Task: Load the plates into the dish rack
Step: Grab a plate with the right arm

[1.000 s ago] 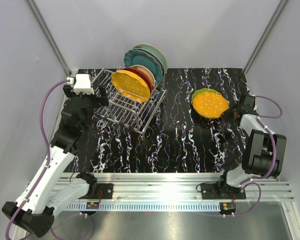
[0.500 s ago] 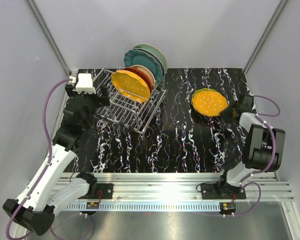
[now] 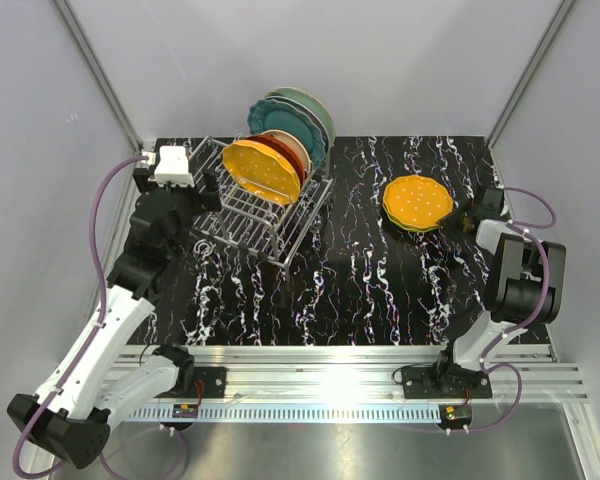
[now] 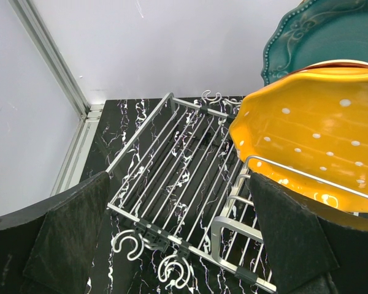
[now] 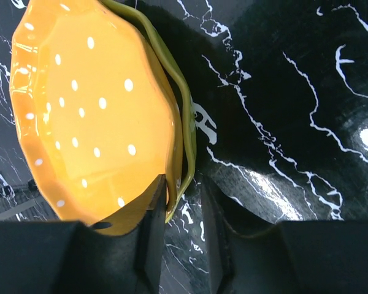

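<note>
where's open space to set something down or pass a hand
Bare table between the rack and the two stacked plates, and the strip nearer the arm bases. The rack's left bars are open. Crowded: the rack's back right, full of standing plates, and where the right gripper meets the stack.

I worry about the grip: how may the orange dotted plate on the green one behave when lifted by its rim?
The orange plate looks glossy, so it may slip between the fingers. It seems stiff and probably breakable if dropped. Held only at its rim, it may tilt, and the green plate below could shift.
</note>
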`<state>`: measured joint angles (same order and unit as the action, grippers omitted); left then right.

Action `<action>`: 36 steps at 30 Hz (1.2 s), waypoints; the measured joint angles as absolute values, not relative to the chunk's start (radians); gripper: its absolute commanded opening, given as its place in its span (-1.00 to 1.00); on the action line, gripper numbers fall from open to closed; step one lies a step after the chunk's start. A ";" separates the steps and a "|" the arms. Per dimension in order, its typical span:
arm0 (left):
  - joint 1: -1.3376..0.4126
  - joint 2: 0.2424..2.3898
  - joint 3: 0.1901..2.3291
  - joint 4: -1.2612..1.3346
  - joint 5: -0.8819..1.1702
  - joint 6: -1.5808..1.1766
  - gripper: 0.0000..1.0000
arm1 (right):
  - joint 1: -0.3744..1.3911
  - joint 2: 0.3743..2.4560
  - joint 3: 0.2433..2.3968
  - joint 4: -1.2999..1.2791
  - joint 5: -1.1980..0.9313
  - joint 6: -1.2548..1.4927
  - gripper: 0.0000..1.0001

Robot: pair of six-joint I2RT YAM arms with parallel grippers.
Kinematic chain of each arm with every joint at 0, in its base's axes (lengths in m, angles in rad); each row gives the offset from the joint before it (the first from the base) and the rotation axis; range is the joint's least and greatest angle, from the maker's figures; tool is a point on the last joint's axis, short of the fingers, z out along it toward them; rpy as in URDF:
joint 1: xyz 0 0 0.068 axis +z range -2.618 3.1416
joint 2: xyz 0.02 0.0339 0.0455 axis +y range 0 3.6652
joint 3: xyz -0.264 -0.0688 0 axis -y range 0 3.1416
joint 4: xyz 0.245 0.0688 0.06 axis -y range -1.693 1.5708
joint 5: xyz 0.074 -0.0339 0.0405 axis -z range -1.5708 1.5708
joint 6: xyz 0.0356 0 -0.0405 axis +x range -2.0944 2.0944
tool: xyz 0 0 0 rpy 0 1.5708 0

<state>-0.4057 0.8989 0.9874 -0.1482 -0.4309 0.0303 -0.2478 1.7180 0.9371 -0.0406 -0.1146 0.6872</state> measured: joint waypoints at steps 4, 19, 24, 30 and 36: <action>-0.406 0.900 0.987 -0.149 -0.430 0.030 0.98 | -0.248 1.732 0.942 -0.023 -0.113 0.690 -0.46; -0.406 0.901 0.987 -0.149 -0.430 0.030 0.98 | -0.242 1.767 0.991 -0.046 -0.108 0.687 -1.00; -0.406 0.901 0.987 -0.149 -0.430 0.030 0.98 | -0.242 1.766 1.009 -0.081 -0.115 0.690 -1.00; -0.406 0.900 0.987 -0.149 -0.430 0.030 0.98 | -0.242 1.729 1.020 -0.143 -0.125 0.712 -1.00; -0.406 0.897 0.987 -0.149 -0.430 0.030 0.98 | -0.242 1.686 1.020 -0.181 -0.157 0.748 -1.00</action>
